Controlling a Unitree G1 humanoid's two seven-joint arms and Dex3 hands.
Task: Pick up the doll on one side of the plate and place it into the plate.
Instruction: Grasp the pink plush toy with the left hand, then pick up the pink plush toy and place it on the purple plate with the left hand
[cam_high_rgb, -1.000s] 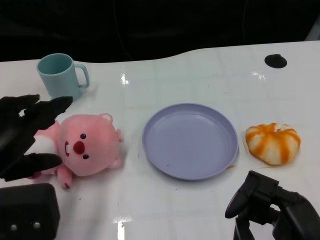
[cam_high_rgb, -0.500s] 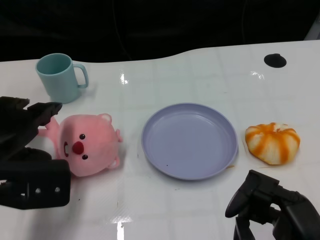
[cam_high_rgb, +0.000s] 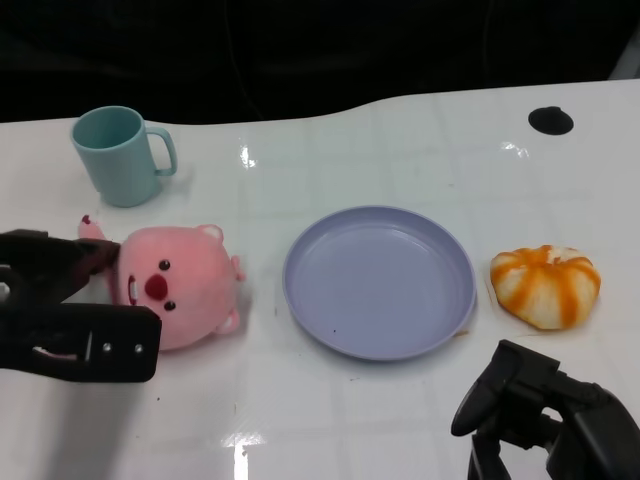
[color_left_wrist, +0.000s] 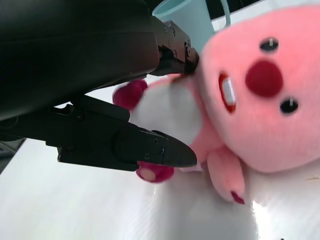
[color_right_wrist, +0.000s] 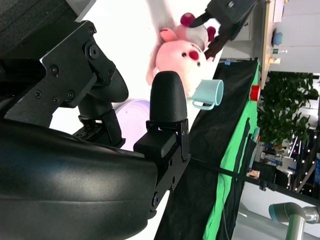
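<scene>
The pink doll (cam_high_rgb: 175, 285) lies on the white table left of the lavender plate (cam_high_rgb: 380, 280), about a hand's width from its rim. My left hand (cam_high_rgb: 60, 300) is open around the doll's white body from the left, with fingers (color_left_wrist: 150, 150) above and below it in the left wrist view, where the doll's face (color_left_wrist: 260, 100) fills the frame. The body is mostly hidden in the head view. My right hand (cam_high_rgb: 545, 420) hovers at the front right, fingers curled in and holding nothing. The right wrist view shows the doll (color_right_wrist: 180, 57) far off with the left hand (color_right_wrist: 227, 12) on it.
A teal cup (cam_high_rgb: 118, 155) stands behind the doll at the back left. An orange-and-white striped bun-shaped toy (cam_high_rgb: 545, 285) lies right of the plate. A small black disc (cam_high_rgb: 551, 121) sits at the back right. The table's far edge meets a dark backdrop.
My left hand has dropped down with its fingers open around the doll's body. The doll has tilted, one paw now pointing up and back. The right hand has not moved.
</scene>
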